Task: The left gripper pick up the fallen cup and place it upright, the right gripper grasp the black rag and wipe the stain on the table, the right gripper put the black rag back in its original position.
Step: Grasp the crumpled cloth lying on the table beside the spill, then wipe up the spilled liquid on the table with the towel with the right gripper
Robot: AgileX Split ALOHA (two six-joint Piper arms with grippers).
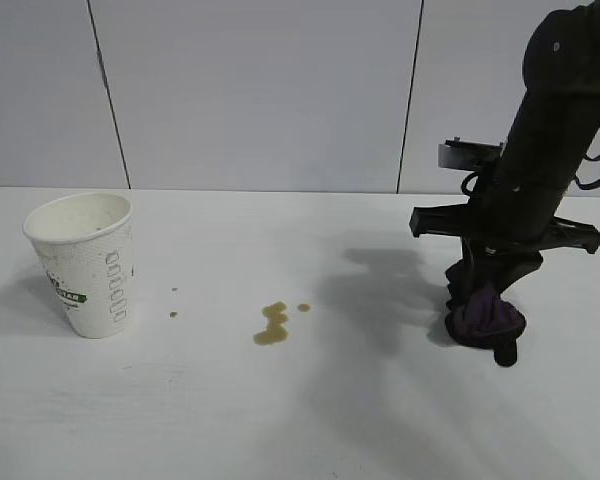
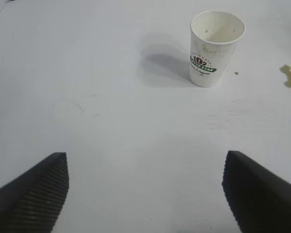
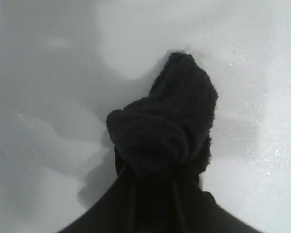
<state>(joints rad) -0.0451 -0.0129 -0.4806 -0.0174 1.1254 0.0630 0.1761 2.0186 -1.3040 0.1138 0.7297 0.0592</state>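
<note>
Bunched fuzzy black rag (image 3: 167, 131), tapered textured cup (image 1: 84, 262) upright

Right gripper (image 1: 488, 312): fingertips buried in the black rag (image 1: 485, 318), not visible. Upper arm cut off by exterior view's top edge. Left gripper (image 2: 145, 194): only two fingers (image 2: 34, 194) visible, cropped at the frame bottom. Cup (image 2: 216, 47) logo lettering illegible.

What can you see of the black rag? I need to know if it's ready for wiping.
The small bunched black rag with a purple patch is soft, fuzzy cloth, gathered into a lump on the white table. The right gripper stands over it, fingers pinched on its folds. It sits apart from the brownish stain.
</note>
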